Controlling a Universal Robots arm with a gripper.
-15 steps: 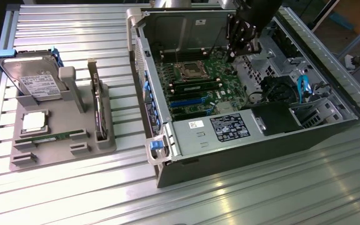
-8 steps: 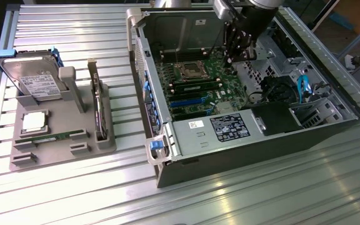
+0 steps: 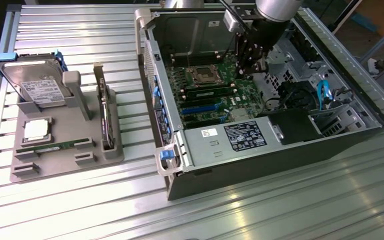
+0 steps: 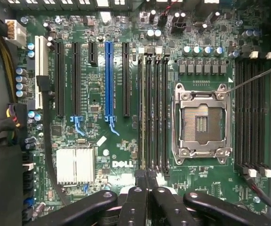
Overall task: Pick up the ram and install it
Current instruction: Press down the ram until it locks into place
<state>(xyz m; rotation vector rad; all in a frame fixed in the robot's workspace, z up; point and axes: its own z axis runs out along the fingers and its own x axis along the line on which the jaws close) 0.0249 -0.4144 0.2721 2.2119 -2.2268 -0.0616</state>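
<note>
An open computer case [image 3: 259, 167] lies on its side on a ribbed metal table [image 3: 259, 215], with the robot's gripper [image 3: 249, 67] reaching down into it over the green motherboard [image 3: 212, 107].

Inside the case, the wrist view looks straight down on the board [image 4: 126, 141]. The gripper [image 4: 146, 175] sits at one end of a bank of long black memory slots [image 4: 153, 113], and the empty silver processor socket [image 4: 201, 122] lies just beside that bank. The two black fingers [image 4: 138, 188] are drawn together, tips side by side with barely a seam between them. Nothing is pinched there. On the far side of the slots from the socket run a blue expansion slot [image 4: 108, 80] and a ribbed silver heatsink [image 4: 75, 165].

Outside the case, well apart from it toward the exterior view's left, a gray holder [image 3: 65, 167] rests on the table. The ram [image 3: 48, 146], a thin green stick, lies flat along a groove in that holder, untouched by the arm. On the same holder, a square silver processor [image 3: 37, 129] sits just beside the ram. A hard drive [image 3: 35, 82] with a white label leans upright at the holder's far end. A dark card [image 3: 102, 107] stands on edge along the holder's side nearest the case.
</note>
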